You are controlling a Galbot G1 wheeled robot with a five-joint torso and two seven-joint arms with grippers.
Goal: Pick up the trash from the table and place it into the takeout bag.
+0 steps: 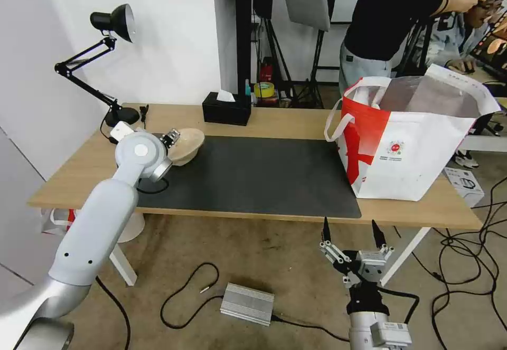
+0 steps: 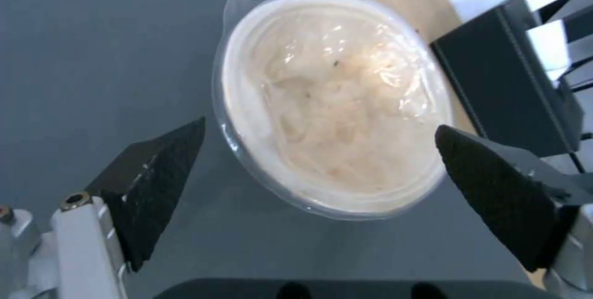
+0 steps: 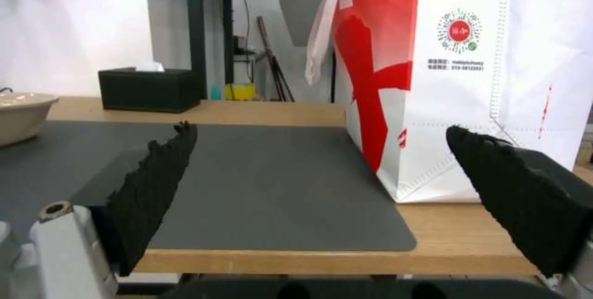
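1. Sitting on the left end of the dark mat (image 1: 248,176): a beige bowl (image 1: 186,145), clear film glinting across its top, on the wooden table (image 1: 296,120).
2. Hovering right over that bowl: the left gripper (image 2: 318,150), fingers (image 2: 154,183) spread wide, one on either side of the rim and touching nothing.
3. Reaching in from the near left corner of the table: the left arm (image 1: 105,207), wrist joint hiding part of the bowl in the head view.
4. Standing upright at the right end of the table: the white and red bag (image 1: 406,144), mouth gaping, silvery lining showing, its bottom left corner just overlapping the mat's edge.
5. Waiting at the back edge, well behind the bowl: a black tissue box (image 1: 226,108), with a black desk lamp (image 1: 103,59) over at the far left corner.
6. Held above table height in front of the table's near edge, in front of the bag: the right gripper (image 1: 353,231), fingers parted and empty, pointing level, forward over the table.
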